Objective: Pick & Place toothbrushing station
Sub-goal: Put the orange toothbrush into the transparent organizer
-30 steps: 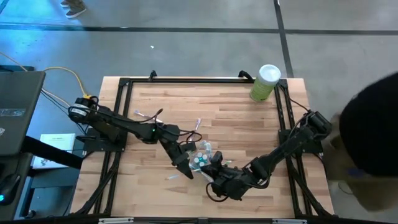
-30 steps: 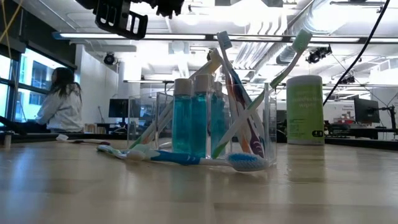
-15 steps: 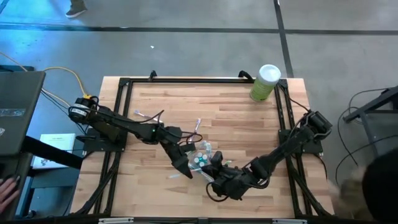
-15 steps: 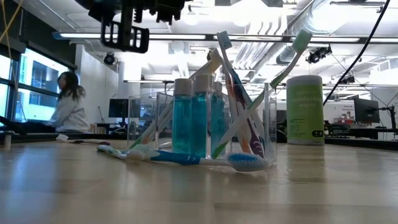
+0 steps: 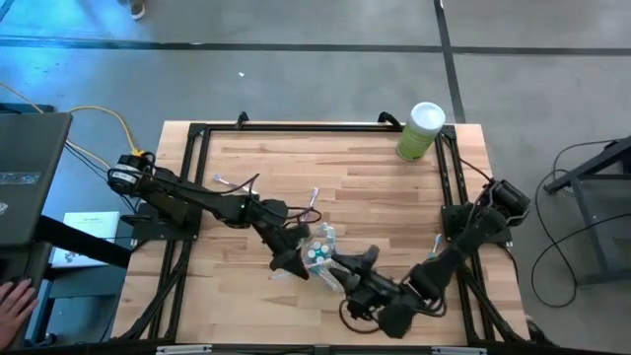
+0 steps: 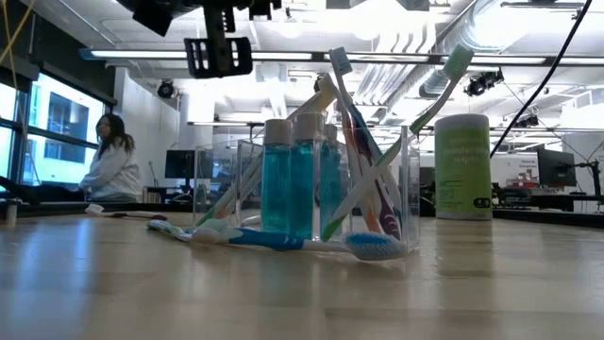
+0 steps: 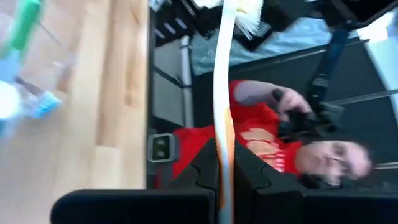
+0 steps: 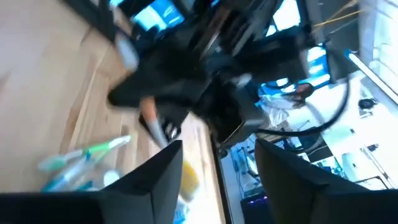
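The toothbrushing station's clear cup point(image 5: 317, 247) stands on its base mid-table. It holds several slanting toothbrushes and teal bottles point(image 6: 288, 184). Two more toothbrushes point(image 6: 283, 239) lie flat in front of it. My left gripper point(image 5: 293, 262) hangs just left of the cup, shut on a white toothbrush point(image 7: 224, 93). My right gripper point(image 5: 363, 258) is to the cup's right, a little nearer the front edge. It is open, with nothing between its fingers point(image 8: 217, 180). My left gripper pinches the white toothbrush's handle point(image 7: 224, 158) between its two fingers. The brush runs straight out ahead along the fingers, with its bristle head point(image 7: 247, 15) at the far free end. The fingers point roughly level, and the brush is clear of the table.
A tall pale-green canister point(image 5: 421, 130) with a white lid stands at the far right corner. A black frame point(image 5: 296, 126) runs around the wooden top. A person in red point(image 7: 261, 137) sits beyond the table's edge, and a hand point(image 5: 10, 296) shows at the lower left.
My right gripper has drawn back from the cup toward the table's right and near edges. Its fingers now stand apart. My left gripper has stayed beside the cup and rolled about its own axis.
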